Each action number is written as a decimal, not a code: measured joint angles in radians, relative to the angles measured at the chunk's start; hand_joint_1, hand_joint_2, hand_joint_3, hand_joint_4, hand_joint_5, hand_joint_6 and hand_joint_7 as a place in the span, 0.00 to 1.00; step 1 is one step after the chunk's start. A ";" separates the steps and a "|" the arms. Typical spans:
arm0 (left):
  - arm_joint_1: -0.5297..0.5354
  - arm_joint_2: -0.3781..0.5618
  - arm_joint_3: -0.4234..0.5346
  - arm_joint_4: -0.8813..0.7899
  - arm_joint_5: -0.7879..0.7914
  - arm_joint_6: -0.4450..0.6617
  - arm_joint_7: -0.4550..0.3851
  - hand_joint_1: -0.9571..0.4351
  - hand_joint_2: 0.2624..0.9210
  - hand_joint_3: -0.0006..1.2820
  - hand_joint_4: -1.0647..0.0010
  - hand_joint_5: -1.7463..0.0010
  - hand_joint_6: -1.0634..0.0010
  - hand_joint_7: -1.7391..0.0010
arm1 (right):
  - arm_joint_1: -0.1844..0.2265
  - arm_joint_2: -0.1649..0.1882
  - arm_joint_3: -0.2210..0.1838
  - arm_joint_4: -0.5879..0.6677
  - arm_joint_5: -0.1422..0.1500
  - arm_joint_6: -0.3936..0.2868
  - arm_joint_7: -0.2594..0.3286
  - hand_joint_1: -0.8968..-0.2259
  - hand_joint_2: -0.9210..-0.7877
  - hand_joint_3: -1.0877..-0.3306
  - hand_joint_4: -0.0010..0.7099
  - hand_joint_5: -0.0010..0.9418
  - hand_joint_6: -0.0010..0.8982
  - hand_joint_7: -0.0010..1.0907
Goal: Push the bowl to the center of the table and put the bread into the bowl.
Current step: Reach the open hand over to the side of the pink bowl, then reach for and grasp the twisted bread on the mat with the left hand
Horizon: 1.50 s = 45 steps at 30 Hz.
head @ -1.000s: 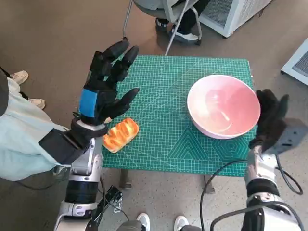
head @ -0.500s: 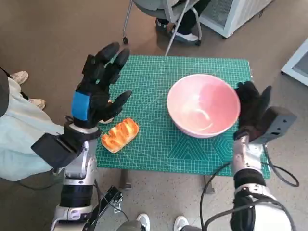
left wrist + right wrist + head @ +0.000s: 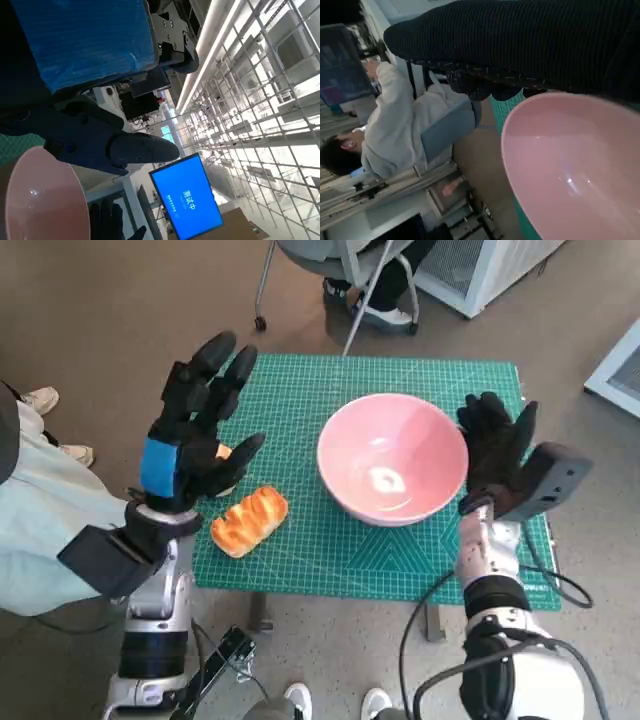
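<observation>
Bowl (image 3: 393, 459): pink, near mid-worktop (image 3: 300, 560), touching the flat, spread, empty right hand (image 3: 493, 445) at its rim. Bread (image 3: 249, 520): just below the raised left hand (image 3: 193, 430), fingers wide, empty; long axis diagonal.
Left wrist view: bowl beyond fingers.
Right wrist view: bowl against glove.

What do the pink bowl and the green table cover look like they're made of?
The pink bowl looks like glossy plastic or glazed ceramic; bright highlights sit on its smooth inside, but the look alone cannot settle which. The green table cover looks like a matte rubbery cutting mat, judging by its printed grid lines and dull surface.
</observation>
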<state>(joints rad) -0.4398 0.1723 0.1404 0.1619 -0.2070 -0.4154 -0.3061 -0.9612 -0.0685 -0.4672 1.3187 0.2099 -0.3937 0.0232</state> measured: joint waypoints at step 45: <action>0.194 0.380 -0.080 -0.537 0.314 0.710 -0.118 0.39 0.98 0.01 0.72 1.00 0.74 0.90 | 0.003 -0.061 0.246 -0.357 -0.045 -0.655 0.392 0.40 0.00 0.40 0.50 0.03 0.08 0.71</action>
<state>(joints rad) -0.2459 0.5520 0.0605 -0.3748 0.1066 0.2951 -0.4244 -0.9580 -0.1294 -0.2217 0.9617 0.1648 -1.0491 0.4147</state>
